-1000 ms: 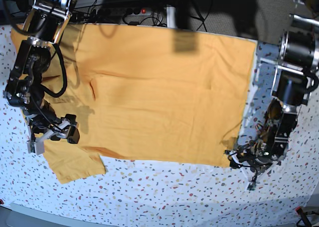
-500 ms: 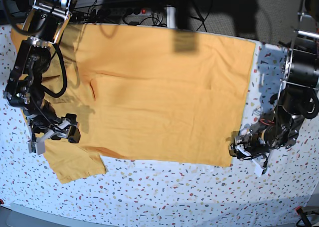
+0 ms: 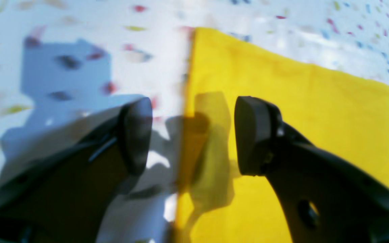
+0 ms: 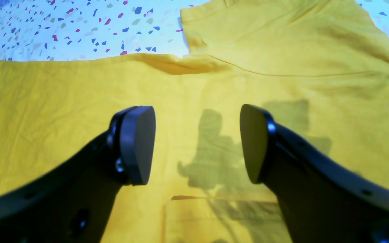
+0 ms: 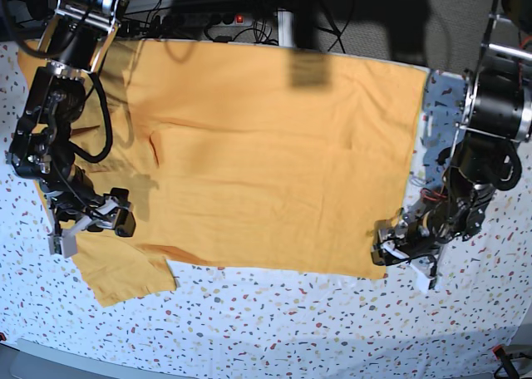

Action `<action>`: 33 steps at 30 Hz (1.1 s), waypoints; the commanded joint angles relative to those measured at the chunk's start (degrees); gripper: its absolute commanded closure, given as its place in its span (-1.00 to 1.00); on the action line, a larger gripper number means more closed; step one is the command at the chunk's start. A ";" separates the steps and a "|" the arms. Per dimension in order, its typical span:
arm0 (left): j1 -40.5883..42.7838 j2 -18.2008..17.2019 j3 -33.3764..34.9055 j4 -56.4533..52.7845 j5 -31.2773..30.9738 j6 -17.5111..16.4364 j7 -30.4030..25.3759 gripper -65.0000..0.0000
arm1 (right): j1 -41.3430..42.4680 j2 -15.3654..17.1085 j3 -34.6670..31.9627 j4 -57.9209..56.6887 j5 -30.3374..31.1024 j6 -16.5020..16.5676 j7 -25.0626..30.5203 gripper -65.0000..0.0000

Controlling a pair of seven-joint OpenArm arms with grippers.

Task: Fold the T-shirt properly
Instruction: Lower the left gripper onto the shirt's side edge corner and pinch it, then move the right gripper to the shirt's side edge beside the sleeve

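The orange-yellow T-shirt (image 5: 266,155) lies spread flat on the speckled table, its hem toward the right and one sleeve (image 5: 125,275) at the lower left. My left gripper (image 5: 387,252) is open at the shirt's near right corner. In the left wrist view the left gripper (image 3: 192,135) straddles the shirt's (image 3: 316,111) edge, with one finger over the table and the other over cloth. My right gripper (image 5: 93,229) is open well above the shirt by the sleeve. In the right wrist view the right gripper (image 4: 198,145) holds nothing, with the shirt (image 4: 62,101) and its sleeve (image 4: 282,37) beneath.
The speckled white table cover (image 5: 291,321) shows in front of and to the right of the shirt. Cables and a power strip (image 5: 229,17) run along the back edge. The table's front edge (image 5: 249,371) is near the bottom of the base view.
My left gripper has swung left and slightly down, from beside the shirt onto its near right corner. The right arm and the shirt have not moved.
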 commanded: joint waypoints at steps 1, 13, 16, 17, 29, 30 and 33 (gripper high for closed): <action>-2.14 0.68 -0.04 1.07 0.46 -0.72 0.15 -0.14 | 1.27 0.70 0.11 0.90 0.85 -0.22 1.27 -0.20; -2.32 3.82 -0.04 2.01 6.08 -0.70 -2.43 -0.14 | 1.27 0.70 0.13 0.90 0.85 -0.20 0.46 -0.20; -2.32 3.80 -0.04 2.01 6.08 -0.70 -2.64 -0.13 | 1.29 0.70 0.11 0.90 0.85 -0.22 0.48 -0.20; -2.32 3.80 -0.04 2.01 6.08 -0.70 -3.13 -0.09 | 1.29 0.70 0.11 0.90 0.85 -0.22 0.50 -0.20; -2.32 3.82 -0.04 2.01 6.08 -0.70 -7.17 1.00 | 1.33 1.11 0.13 0.90 -3.30 -0.17 2.16 -0.20; -2.32 3.82 -0.04 2.01 6.08 -0.70 -7.15 1.00 | 1.38 1.51 0.13 0.90 -5.38 -0.17 3.61 -0.20; -2.29 3.82 -0.04 2.01 6.08 -0.70 -7.15 1.00 | 1.49 3.98 0.11 0.87 -10.16 -0.31 7.48 -0.20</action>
